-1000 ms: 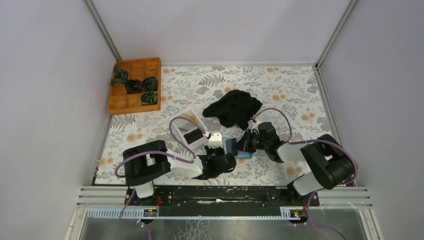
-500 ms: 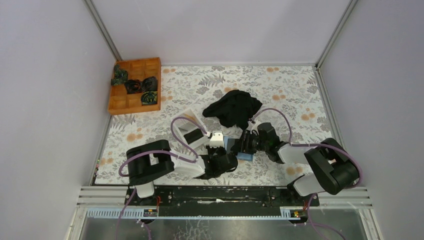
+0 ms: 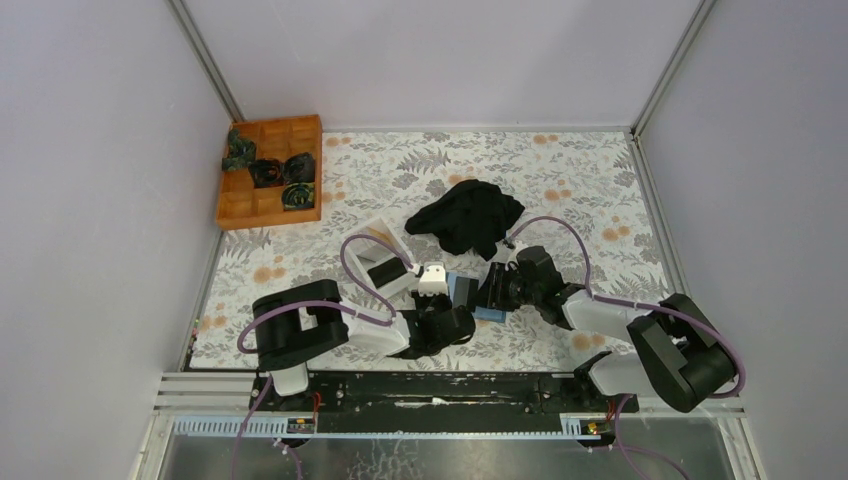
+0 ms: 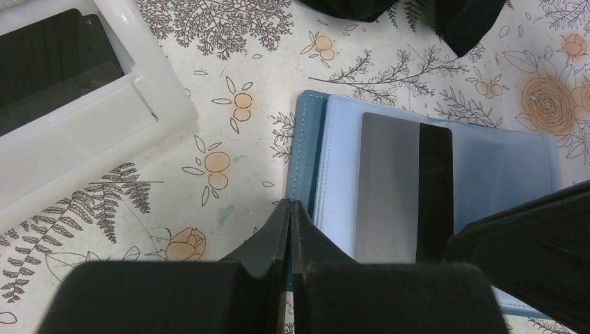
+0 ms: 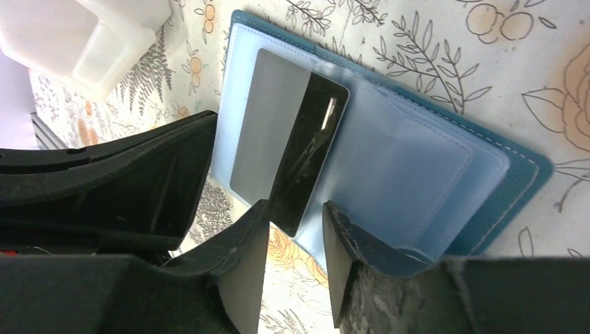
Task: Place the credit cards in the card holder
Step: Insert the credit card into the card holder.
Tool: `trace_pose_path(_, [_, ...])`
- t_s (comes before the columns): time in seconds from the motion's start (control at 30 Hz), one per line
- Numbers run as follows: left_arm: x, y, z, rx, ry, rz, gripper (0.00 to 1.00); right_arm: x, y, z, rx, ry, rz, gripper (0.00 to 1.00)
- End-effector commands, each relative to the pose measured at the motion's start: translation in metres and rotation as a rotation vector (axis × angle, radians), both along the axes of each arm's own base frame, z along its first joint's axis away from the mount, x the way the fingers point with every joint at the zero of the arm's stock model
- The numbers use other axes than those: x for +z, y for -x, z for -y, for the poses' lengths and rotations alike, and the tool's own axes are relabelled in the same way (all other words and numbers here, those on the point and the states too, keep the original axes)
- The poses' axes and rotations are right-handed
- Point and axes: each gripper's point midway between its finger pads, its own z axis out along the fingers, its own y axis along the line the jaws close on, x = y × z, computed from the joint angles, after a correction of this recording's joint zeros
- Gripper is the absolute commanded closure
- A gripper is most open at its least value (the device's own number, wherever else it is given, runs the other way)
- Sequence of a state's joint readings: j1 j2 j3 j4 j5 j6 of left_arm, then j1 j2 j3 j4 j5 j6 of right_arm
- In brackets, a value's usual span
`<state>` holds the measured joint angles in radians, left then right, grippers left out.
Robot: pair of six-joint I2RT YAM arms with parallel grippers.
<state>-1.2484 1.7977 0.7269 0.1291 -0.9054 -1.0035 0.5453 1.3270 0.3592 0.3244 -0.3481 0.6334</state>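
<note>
The teal card holder lies open on the flowered table, its pale blue inner face up. A grey credit card with a black stripe lies flat on that face, and it also shows in the right wrist view. My left gripper is shut, its tips at the holder's teal left edge. My right gripper is open by a narrow gap, with the card's black-striped corner between its fingertips. A black credit card lies in the white tray.
A big black cloth lies just beyond the holder. The white tray stands left of it. An orange wooden box with dark rolled items sits at the far left. Both grippers are close together.
My right arm's elbow has swung to the right and its gripper has edged to the right over the holder. The left arm and the holder have hardly moved.
</note>
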Motion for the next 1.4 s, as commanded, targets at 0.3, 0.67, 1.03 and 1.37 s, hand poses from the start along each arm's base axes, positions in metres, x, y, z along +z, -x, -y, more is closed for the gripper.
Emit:
trace_pose_path(0.3, [-0.068, 0.044, -0.025, -0.1, -0.123, -0.263, 0.98, -0.004, -0.013, 0.021, -0.059, 0.146, 0.04, 0.81])
trace_pose_path(0.67, [-0.067, 0.044, -0.02, -0.109, -0.12, -0.262, 0.98, -0.012, -0.016, 0.013, -0.038, 0.14, 0.019, 0.96])
trace_pose_path(1.03, [-0.07, 0.047, -0.015, -0.117, -0.122, -0.267, 0.99, -0.009, -0.015, 0.0, -0.012, 0.131, 0.028, 0.96])
trace_pose_path(1.37, [-0.071, 0.048, -0.011, -0.124, -0.125, -0.267, 0.99, -0.005, -0.016, -0.008, -0.006, 0.121, 0.042, 0.96])
